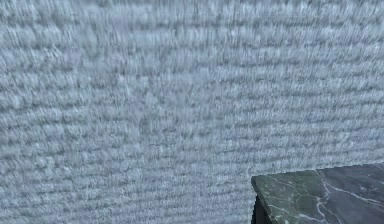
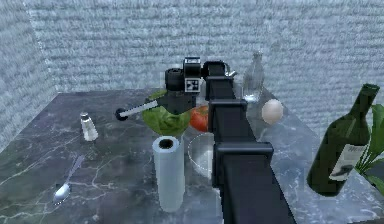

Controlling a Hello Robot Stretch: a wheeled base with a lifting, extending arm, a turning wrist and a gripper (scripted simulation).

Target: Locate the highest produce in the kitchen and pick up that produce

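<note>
Near us, at the bottom middle of the arm side view, a white paper roll (image 2: 168, 172) stands on the tabletop (image 2: 40, 170) beside the arm (image 2: 240, 165). Farther up, in the middle, sits the green leafy produce (image 2: 158, 118). A red round one (image 2: 199, 120) is just to its right. The jaws are by the green one (we cannot tell how they stand, or if they hold anything). We think we should go slowly and take it around its middle. It looks like a round lump, with no clear long way and no pointy end.
</note>
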